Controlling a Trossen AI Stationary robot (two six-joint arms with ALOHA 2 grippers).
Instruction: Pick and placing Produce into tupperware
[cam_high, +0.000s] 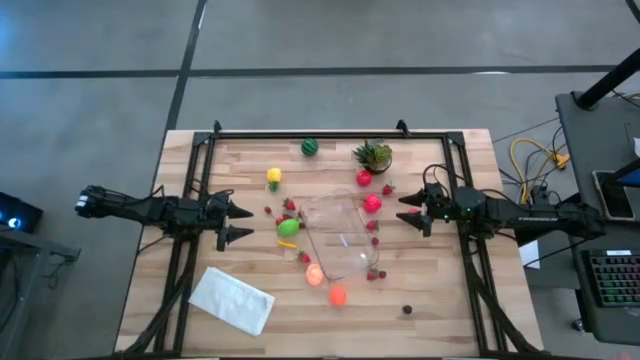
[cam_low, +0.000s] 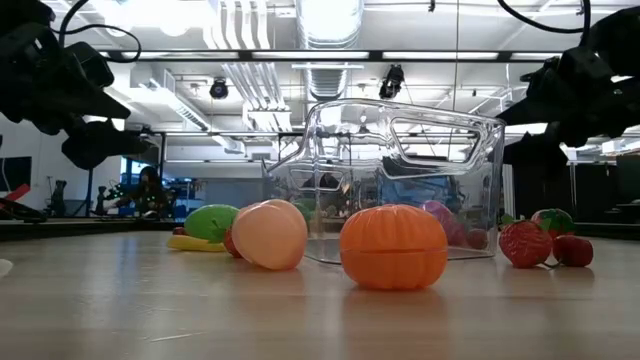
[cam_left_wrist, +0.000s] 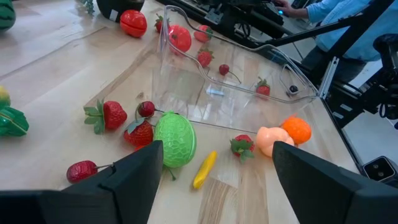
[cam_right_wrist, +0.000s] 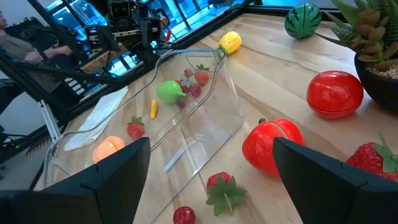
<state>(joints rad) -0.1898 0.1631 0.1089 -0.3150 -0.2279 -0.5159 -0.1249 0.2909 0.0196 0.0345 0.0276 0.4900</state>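
Tupperware (cam_high: 338, 240) (see-through, walls faint) blurs the produce (cam_high: 289, 228) behind it.

A pale wooden surface (cam_high: 200, 170) framed by black rails stands on a grey floor (cam_high: 90, 80) crossed by dark seams. At three o'clock a side desk carries a keyboard (cam_high: 612, 290), with yellow cables (cam_high: 530, 160) on the floor near it. Across the room, white ducts (cam_low: 325, 70) and bright ceiling lights (cam_low: 325, 15) hang overhead; a seated person (cam_low: 150, 190) shows far off at nine o'clock.
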